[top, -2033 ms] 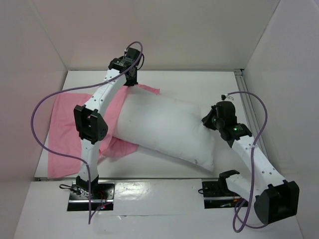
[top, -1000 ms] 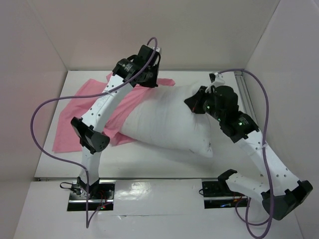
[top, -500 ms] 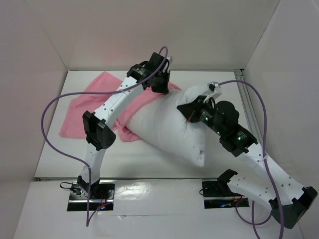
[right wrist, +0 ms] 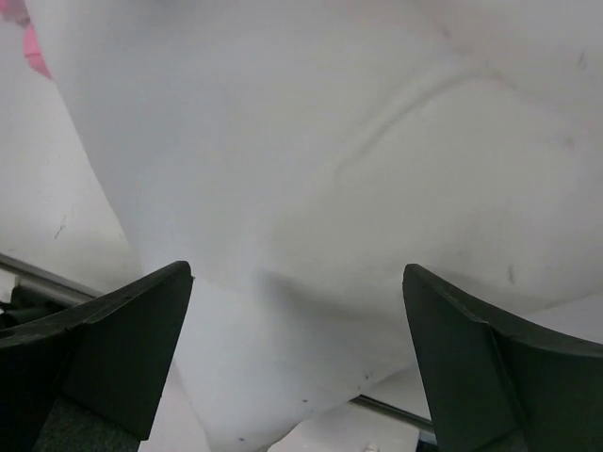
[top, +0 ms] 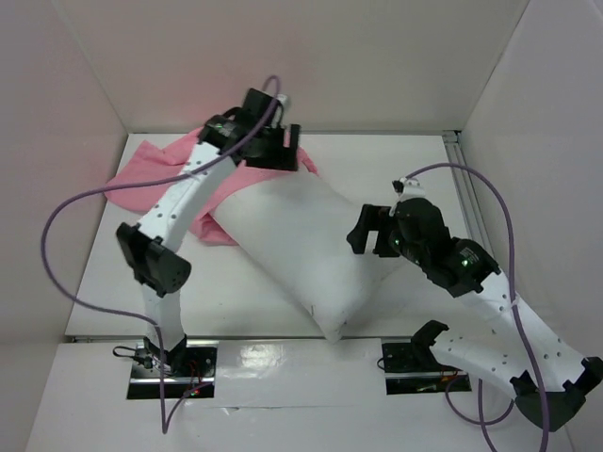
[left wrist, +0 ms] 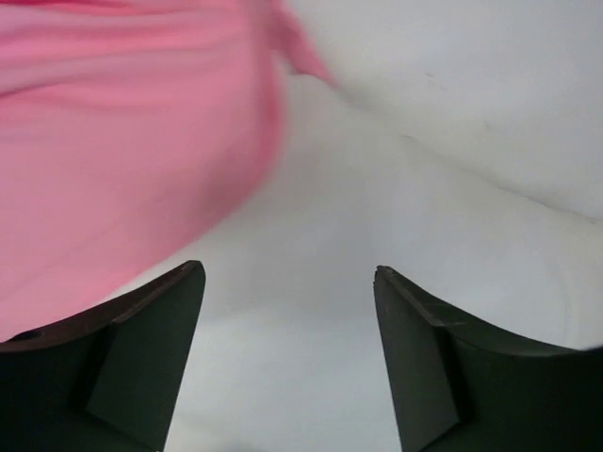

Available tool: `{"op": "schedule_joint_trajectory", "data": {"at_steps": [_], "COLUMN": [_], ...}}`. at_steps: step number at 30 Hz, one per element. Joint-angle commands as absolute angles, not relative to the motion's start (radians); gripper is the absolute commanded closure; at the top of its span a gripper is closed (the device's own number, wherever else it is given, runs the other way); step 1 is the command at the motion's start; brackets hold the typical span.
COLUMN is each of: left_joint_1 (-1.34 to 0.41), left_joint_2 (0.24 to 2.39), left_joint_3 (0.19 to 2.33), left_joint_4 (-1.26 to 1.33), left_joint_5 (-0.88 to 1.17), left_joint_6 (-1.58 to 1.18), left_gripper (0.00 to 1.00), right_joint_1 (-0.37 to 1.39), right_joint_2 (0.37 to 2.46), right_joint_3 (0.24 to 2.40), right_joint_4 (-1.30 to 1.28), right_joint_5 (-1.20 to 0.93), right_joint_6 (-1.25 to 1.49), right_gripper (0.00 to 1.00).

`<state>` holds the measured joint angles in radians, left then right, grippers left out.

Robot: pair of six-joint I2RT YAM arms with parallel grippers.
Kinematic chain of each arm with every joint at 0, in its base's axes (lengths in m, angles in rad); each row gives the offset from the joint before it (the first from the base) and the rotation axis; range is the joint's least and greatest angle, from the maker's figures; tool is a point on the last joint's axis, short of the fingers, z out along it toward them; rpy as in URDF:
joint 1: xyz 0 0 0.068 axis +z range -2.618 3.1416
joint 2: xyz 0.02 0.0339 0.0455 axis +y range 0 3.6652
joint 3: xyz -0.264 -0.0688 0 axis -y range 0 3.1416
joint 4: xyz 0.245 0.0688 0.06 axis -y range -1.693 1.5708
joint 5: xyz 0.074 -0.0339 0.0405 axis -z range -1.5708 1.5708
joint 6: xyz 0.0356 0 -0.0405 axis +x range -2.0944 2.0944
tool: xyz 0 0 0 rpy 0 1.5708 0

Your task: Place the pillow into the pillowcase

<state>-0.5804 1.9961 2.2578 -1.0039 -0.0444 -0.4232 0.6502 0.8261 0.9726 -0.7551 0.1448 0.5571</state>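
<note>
Where the pillow [top: 301,250] lies: on the white table [top: 405,169], slanting from the far left down to the near edge in the middle. It is white, fat and soft.
Far end of the pillow: it rests on the pink cloth, just under the left claw. I cannot tell if any of it is inside.
Near end of the pillow: it sits bare on the table, close to where the arms are bolted down.
Pillowcase [top: 146,171]: pink and all bunched up at the far left of the table. Part of it is tucked under the pillow and part is hidden by the left arm.
Left claw [top: 287,149]: open, with its two fingers apart and nothing held between them. It hangs over the spot where the pink cloth meets the white pillow.
Left wrist view: pink cloth on the left and white pillow in the middle. It is blurry.
Right claw [top: 363,231]: open very wide, with nothing held. It is right beside the long right side of the pillow, pointing at it.
Right wrist view: the pillow fills almost all of it, with a tiny bit of pink at the top left corner.
Cords [top: 57,245]: purple, one looping from each arm.
Light [top: 466,266]: a small green one glows on the right arm.
</note>
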Motion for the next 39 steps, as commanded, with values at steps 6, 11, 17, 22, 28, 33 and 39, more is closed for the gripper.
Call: {"op": "schedule_joint_trajectory", "data": {"at_steps": [6, 11, 17, 22, 28, 33, 39], "left_joint_1": [-0.213, -0.12, -0.089, -0.078, -0.058, -0.048, -0.037], "left_joint_2": [1.547, 1.367, 1.347, 1.356, 1.402, 1.457, 1.499], "left_joint_3": [1.68, 1.26, 1.011, 0.965, 0.92, 0.956, 0.916], "left_joint_4": [-0.861, -0.627, -0.477, -0.44, -0.354, -0.382, -0.287], "left_joint_5": [-0.157, -0.12, -0.12, -0.156, -0.166, -0.228, -0.209], "left_joint_6": [-0.478, -0.598, -0.688, -0.738, -0.729, -0.719, -0.742], "left_gripper": [0.28, 0.16, 0.1, 0.08, 0.1, 0.11, 0.19], "right_joint_1": [0.652, 0.715, 0.908, 0.991, 1.032, 1.032, 1.032], "right_joint_2": [1.07, 1.291, 1.604, 1.753, 1.874, 1.925, 1.934], "right_joint_3": [1.281, 1.504, 1.75, 1.828, 1.922, 1.979, 1.979], "right_joint_4": [-0.821, -0.779, -0.853, -0.864, -0.874, -0.923, -0.923], "right_joint_5": [0.308, 0.29, 0.39, 0.376, 0.334, 0.344, 0.328], "right_joint_6": [0.391, 0.296, 0.233, 0.212, 0.178, 0.167, 0.167], "right_gripper": [0.0, 0.0, 0.0, 0.0, 0.0, 0.0, 0.0]}}
